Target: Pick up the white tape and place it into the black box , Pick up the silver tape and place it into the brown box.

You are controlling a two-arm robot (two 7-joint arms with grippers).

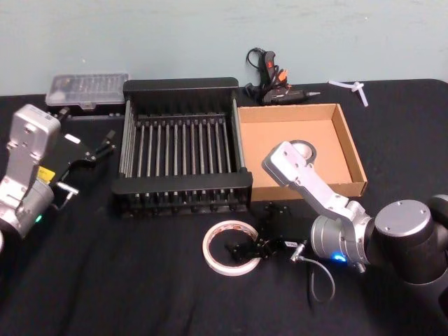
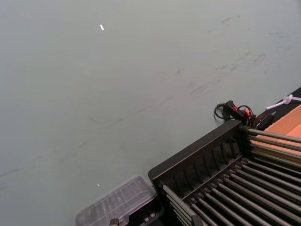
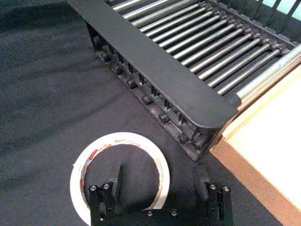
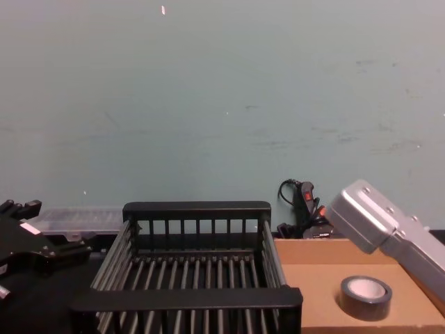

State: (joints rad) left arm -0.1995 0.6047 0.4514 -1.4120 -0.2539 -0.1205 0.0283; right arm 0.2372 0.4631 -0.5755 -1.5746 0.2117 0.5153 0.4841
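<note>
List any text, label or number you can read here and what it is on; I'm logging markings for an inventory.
No text reads clearly.
White tape: red print around the roll, too blurred to read.
Left arm: yellow sticker, too small to read.
Left gripper: white tag beside it, no legible marks.
Silver tape, black box, brown box: no lettering visible.

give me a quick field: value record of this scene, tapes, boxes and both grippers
white tape: flat on the black cloth, in front of the black box
silver tape: inside the brown box
black box: holds no tape
brown box: beside the black box, on the robot's right
right gripper: open, low over the white tape, one finger inside the ring, one outside
left gripper: open, idle left of the black box
done: silver tape placed
left to do: white tape into black box
</note>
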